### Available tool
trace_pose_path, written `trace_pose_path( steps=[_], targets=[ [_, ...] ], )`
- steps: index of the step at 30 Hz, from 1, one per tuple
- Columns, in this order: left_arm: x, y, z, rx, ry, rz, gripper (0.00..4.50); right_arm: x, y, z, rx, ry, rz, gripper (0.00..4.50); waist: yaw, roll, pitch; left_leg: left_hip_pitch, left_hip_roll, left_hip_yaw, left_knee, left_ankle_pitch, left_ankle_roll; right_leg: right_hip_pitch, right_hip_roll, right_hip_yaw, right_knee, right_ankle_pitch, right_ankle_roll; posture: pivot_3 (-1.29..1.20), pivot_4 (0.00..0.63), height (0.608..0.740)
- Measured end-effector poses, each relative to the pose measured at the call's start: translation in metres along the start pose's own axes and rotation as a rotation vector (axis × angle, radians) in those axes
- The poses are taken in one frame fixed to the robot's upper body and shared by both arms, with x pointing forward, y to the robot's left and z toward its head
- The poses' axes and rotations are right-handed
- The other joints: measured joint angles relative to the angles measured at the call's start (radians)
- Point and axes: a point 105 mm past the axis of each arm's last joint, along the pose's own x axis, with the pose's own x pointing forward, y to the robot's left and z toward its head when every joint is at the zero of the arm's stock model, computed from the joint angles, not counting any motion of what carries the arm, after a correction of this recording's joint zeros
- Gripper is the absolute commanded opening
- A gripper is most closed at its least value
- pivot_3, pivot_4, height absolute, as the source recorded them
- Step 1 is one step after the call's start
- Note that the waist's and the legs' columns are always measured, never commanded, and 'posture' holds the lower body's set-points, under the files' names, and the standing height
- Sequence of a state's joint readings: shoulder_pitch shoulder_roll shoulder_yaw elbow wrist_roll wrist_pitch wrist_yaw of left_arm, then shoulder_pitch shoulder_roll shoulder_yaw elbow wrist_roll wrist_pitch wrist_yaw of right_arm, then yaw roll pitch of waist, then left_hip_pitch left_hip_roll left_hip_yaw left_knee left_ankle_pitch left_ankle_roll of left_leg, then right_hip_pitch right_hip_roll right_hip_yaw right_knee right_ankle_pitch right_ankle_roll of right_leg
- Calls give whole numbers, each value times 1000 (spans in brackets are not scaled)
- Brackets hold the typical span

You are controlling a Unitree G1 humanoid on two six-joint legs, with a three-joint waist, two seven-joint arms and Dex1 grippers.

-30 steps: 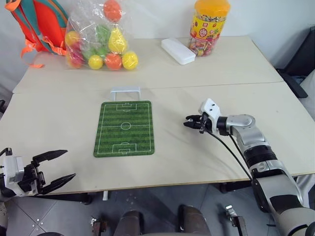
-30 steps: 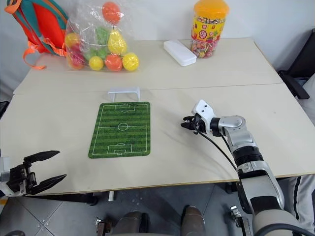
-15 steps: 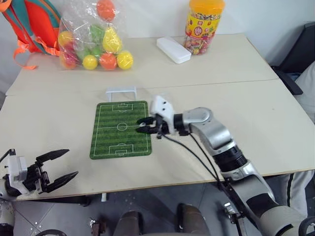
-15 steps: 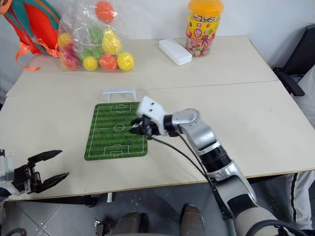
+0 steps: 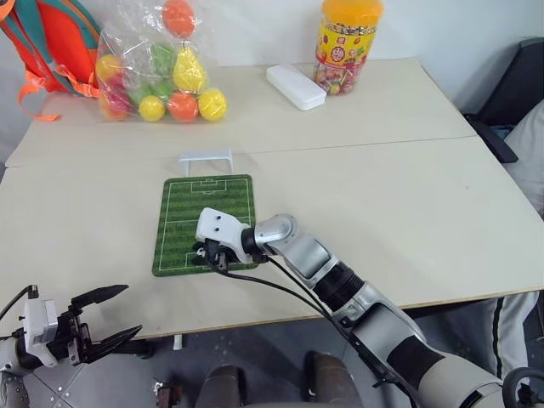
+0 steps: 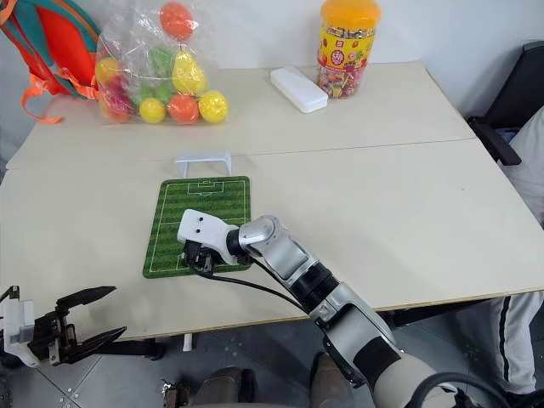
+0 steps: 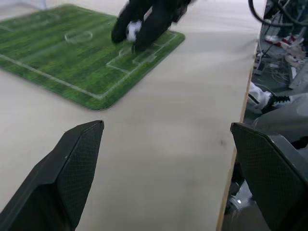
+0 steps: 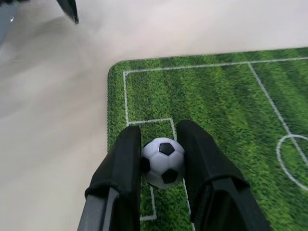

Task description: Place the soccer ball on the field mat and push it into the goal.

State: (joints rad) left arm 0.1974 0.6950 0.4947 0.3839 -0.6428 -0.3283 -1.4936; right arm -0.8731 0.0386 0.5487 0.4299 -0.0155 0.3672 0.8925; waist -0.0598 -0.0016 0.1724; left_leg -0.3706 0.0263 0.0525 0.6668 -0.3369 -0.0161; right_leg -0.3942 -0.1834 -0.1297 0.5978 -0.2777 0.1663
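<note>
Beige table [image 5: 408,204] carries everything. Soccer ball [image 8: 163,161] sits clamped between the right gripper [image 8: 163,159] fingers, above the field mat's [image 5: 183,242] near penalty box. Mat's long axis runs from the table's near edge toward the goal [image 5: 205,159] (just beyond its far end). Left gripper [image 5: 106,319] hangs off the near-left corner, fingers spread apart.

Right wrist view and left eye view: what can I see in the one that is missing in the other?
Right wrist view: the black patches on the soccer ball pinched between the right gripper jaws, above the mat's near penalty box.

Left eye view: the goal at the mat's far end, the bagged balls, the candy jar, the white case, the backpack, and the open left gripper.

Both: the field mat on the table, and the right gripper with the ball.
</note>
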Motion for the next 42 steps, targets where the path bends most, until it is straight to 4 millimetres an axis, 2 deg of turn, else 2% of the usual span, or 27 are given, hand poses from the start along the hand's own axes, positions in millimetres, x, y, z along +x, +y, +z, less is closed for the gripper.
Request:
trace_pose_path(
  steps=[9, 17, 24, 31, 34, 37, 42],
  targets=[
    [-1, 1, 3, 12, -11, 31, 4500, 4, 2, -7, -15, 18, 16, 845, 0, 0, 0, 0, 1, 1, 0, 0, -1, -1, 1, 0, 0, 0, -1, 0, 150, 740],
    [3, 8, 7, 27, -28, 44, 4500, 4, 1, -7, -41, 10, 11, 3418, -1, 0, 0, 1, 1, 2, 0, 0, -1, -1, 1, 0, 0, 0, -1, 0, 150, 740],
    [6, 11, 10, 32, -40, 43, 4500, 3, 9, -1, -42, -23, 56, 3418, -2, 0, 0, 1, 2, 2, 0, -1, -1, -1, 1, 0, 0, 0, -1, 0, 150, 740],
    [10, 16, 14, 48, -55, 42, 4500, -5, 13, 31, -68, -124, 81, 3418, 0, 0, 0, 1, 2, 2, 0, -1, -1, -1, 1, 0, 0, 0, -1, 0, 150, 740],
    [11, 17, 15, 52, -58, 42, 4500, -16, 9, 50, -72, -184, 64, 2870, 0, 0, 0, 1, 2, 2, 0, -1, -1, -1, 1, 0, 0, 0, -1, 0, 150, 740],
    [12, 19, 17, 60, -65, 38, 4500, -34, 21, 62, -120, -236, 98, 1879, 2, -1, 0, 1, 2, 2, 0, -2, -1, -1, 1, -2, 0, 0, -1, 0, 150, 740],
    [13, 20, 17, 60, -69, 30, 4500, -38, 37, 32, -68, -159, 128, 206, 4, -1, -1, 1, 2, 3, 0, -2, -1, -1, 1, -2, 0, 0, -1, 0, 150, 740]
  ],
)
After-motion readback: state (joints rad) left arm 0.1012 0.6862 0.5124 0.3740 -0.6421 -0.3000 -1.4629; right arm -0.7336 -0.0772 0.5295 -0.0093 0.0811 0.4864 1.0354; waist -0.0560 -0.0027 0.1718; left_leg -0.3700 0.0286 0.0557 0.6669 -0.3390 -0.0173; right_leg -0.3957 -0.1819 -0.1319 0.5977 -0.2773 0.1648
